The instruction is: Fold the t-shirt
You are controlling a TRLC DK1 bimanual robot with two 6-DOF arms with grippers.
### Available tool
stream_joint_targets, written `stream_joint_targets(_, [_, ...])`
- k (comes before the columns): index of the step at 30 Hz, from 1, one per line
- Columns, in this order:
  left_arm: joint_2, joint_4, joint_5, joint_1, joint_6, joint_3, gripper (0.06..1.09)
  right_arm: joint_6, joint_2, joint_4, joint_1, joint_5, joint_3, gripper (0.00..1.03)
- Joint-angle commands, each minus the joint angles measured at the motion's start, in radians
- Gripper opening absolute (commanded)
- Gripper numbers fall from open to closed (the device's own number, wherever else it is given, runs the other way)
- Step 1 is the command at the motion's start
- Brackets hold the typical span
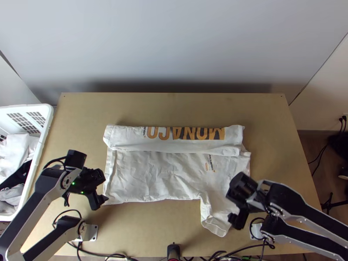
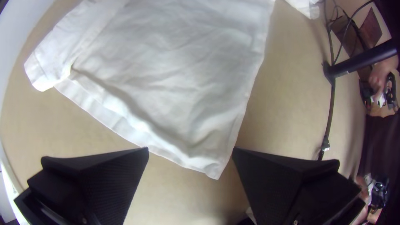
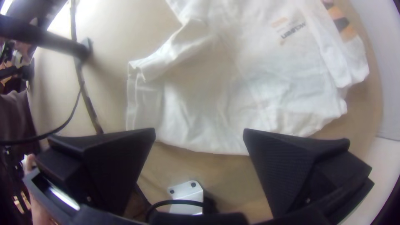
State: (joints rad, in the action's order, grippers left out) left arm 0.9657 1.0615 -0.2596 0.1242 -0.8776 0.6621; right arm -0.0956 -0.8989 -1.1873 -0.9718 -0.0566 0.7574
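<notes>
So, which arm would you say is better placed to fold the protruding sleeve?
Probably the right: its open claw is beside that sleeve; the left claw hangs much farther away, also open.

Top view: from high over near edge of table [image 1: 174,108], facing steeply down, farthest off, nearly whole tabletop seen. Left wrist view: from left arm [image 1: 32,213], close over left end of shirt [image 1: 148,174], facing down. Right wrist view: from right arm [image 1: 300,207], close over right end, facing down. Wrist views share sleeve [image 1: 215,222] and stand [image 1: 173,251]; top view has both too.
</notes>
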Motion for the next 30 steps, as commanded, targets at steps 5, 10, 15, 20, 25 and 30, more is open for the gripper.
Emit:
stream_joint_targets(5, [0.007, -0.026, 0.065, 0.072, -0.066, -0.027, 1.04, -0.081, -0.052, 0.022, -0.246, -0.023, -0.026, 0.98])
stream_joint_targets(10, [0.048, -0.069, 0.079, 0.072, -0.064, -0.012, 1.04, -0.090, -0.063, -0.026, -0.318, -0.146, -0.036, 0.98])
stream_joint_targets(15, [0.099, -0.109, 0.089, 0.071, -0.054, 0.014, 1.04, -0.133, -0.100, -0.028, -0.320, -0.236, -0.035, 0.98])
stream_joint_targets(20, [0.149, -0.126, 0.106, 0.060, -0.050, 0.053, 1.04, -0.136, -0.201, 0.060, -0.320, -0.242, -0.013, 0.98])
stream_joint_targets(25, [0.180, -0.130, 0.112, 0.051, -0.047, 0.074, 1.04, -0.141, -0.265, 0.146, -0.318, -0.244, -0.009, 0.98])
stream_joint_targets(30, [0.194, -0.141, 0.112, 0.051, -0.034, 0.085, 1.04, -0.156, -0.310, 0.198, -0.306, -0.239, -0.041, 0.97])
